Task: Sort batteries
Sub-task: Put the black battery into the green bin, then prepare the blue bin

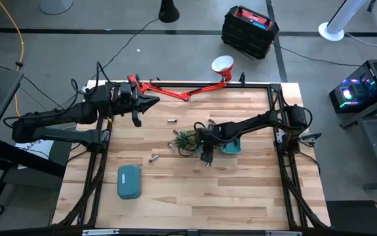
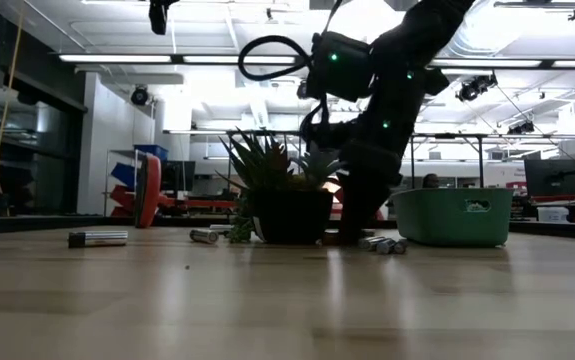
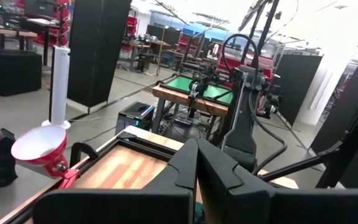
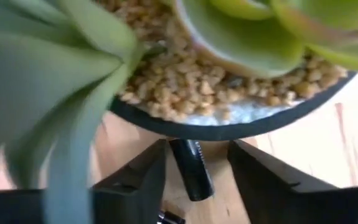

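Observation:
Small silvery and dark batteries lie scattered on the wooden table (image 1: 175, 196): one (image 1: 172, 120) toward the far side, one (image 1: 153, 157) left of the potted plant (image 1: 187, 139), and a few (image 2: 385, 244) beside the pot. My right gripper (image 1: 206, 155) points steeply down at the plant's near side. It is open, and its fingers stand on either side of a dark battery (image 4: 191, 168) that lies on the wood against the pot's rim (image 4: 228, 129), with a gap on each side. My left gripper (image 1: 150, 103) waits shut, level, above the far left.
One teal tray (image 1: 128, 181) sits near the left front and another (image 1: 231, 147) lies under my right arm, just right of the plant. A red jointed arm (image 1: 175, 90) with a red-and-white cup (image 1: 222, 64) runs along the far edge. The plant's leaves (image 4: 54, 68) crowd my right gripper.

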Tool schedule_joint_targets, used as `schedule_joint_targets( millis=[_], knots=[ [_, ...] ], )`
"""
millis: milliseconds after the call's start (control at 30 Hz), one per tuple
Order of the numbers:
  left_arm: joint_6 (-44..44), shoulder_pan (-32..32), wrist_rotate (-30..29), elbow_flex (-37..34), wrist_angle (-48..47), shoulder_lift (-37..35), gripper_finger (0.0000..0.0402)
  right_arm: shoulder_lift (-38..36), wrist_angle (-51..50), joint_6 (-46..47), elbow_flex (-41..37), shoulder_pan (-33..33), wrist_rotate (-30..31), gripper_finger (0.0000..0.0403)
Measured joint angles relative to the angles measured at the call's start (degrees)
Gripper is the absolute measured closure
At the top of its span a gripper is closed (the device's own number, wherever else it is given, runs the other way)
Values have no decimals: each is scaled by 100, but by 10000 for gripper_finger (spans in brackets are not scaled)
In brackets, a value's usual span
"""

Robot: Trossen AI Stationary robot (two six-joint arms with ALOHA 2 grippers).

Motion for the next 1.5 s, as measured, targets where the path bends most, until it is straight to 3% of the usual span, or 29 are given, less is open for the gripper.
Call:
schedule_joint_targets(
  millis=[133, 400, 533, 633, 767, 967, 1200, 1333, 1500],
  knots=[
    [14, 0, 0, 0, 33, 1, 401, -185, -184, 158, -12, -29, 96, 372],
    [214, 0, -4, 0, 126, 1, 401, -1496, -1646, 112, 361, -268, 189, 382],
    [157, 0, -2, 0, 98, 1, 401, -2138, -2684, 668, 266, -432, 295, 382],
    [122, 0, -2, 0, 74, 1, 402, -2491, -3184, 1262, -76, -487, 309, 377],
    [122, 0, -2, 0, 72, 1, 401, -2744, -2923, 2291, -762, -444, 277, 366],
    [112, 0, 0, 0, 70, 12, 402, -2796, -2521, 3207, -1225, -445, 309, 299],
    [49, 0, 0, 0, 74, 12, 402, -2798, -2659, 2719, -883, -420, 328, 224],
    [-37, 0, 0, 4, -25, 79, 401, -2804, -2907, 2350, -431, -492, 358, 214],
    [-38, 0, 1, 4, -1039, 445, 400, -2809, -2896, 1975, -56, -536, 589, 213]
  ],
)
